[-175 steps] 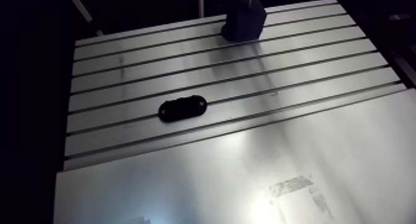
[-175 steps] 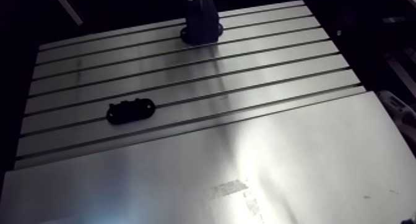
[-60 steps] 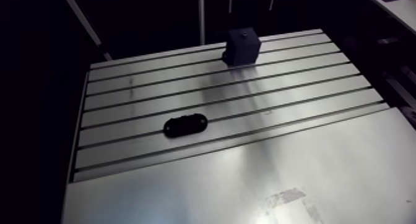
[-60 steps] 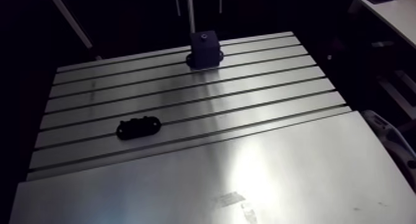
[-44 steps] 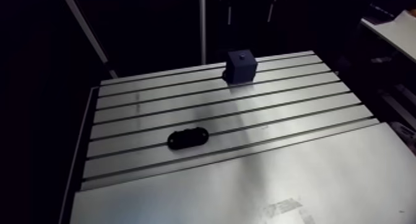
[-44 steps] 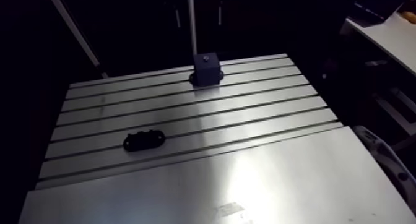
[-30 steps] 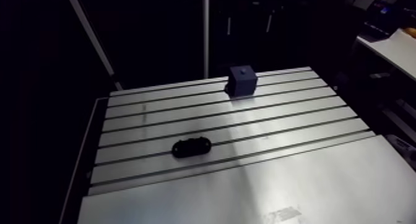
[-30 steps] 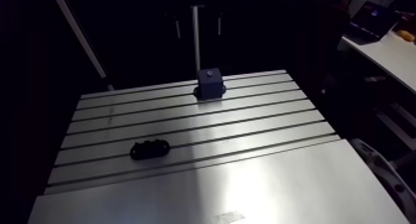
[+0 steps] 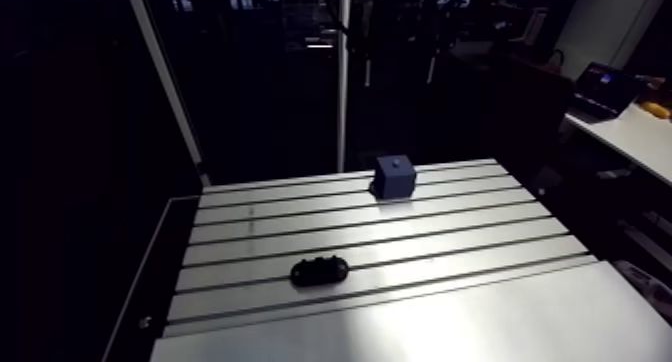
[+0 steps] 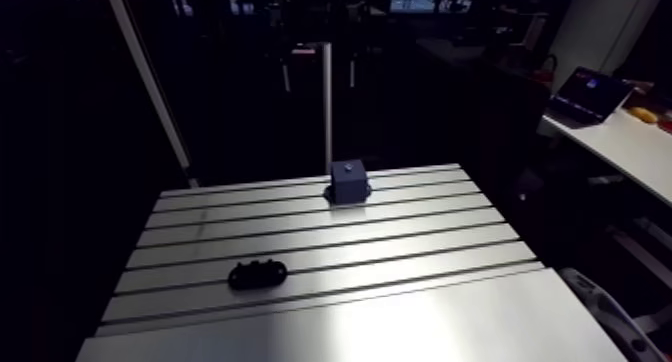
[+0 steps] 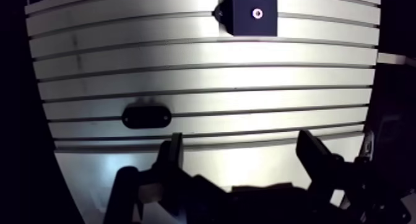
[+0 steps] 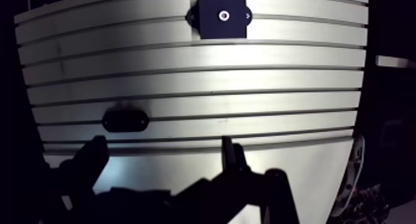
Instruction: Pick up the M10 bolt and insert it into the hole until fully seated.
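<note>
arm view slants down from afar, wrist view straight down; both share the table point(image 9: 450, 241).

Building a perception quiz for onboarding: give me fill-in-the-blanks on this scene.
1. The end effector is ___, gripping nothing.
2. The table carries ___ objects: a dark block and a black oval part.
3. Of these, the ___ stands farther from the end effector.
Missing: open; two; block.

A: Type of site?
B: Robotics lab or workshop.
A: Evidence?
B: A slotted aluminium bench point(image 9: 455, 229), of the machine-fixture type, with a dark block point(image 9: 395, 177) standing on it.
</note>
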`<state>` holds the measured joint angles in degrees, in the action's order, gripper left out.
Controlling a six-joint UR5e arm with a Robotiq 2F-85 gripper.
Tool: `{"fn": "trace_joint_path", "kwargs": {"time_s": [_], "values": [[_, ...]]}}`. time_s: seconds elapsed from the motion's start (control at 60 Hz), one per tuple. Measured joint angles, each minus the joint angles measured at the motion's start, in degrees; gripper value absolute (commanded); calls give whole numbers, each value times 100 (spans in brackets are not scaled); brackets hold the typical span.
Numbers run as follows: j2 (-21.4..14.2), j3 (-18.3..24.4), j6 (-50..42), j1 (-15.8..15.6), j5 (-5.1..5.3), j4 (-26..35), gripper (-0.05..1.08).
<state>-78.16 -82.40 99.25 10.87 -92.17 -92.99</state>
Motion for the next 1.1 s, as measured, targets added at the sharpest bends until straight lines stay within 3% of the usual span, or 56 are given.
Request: {"fn": "trace_joint_path", "kwargs": {"time_s": [0.2, 0.367, 0.517, 1.1], "values": [[-382, -101, -5, -62, 85, 118, 1], [-633, -153, -41, -155, 251, 275, 1], [-759, -216, -66, -201, 325, 373, 1], [-833, -381, -86, -387, 289, 395, 1]]}}
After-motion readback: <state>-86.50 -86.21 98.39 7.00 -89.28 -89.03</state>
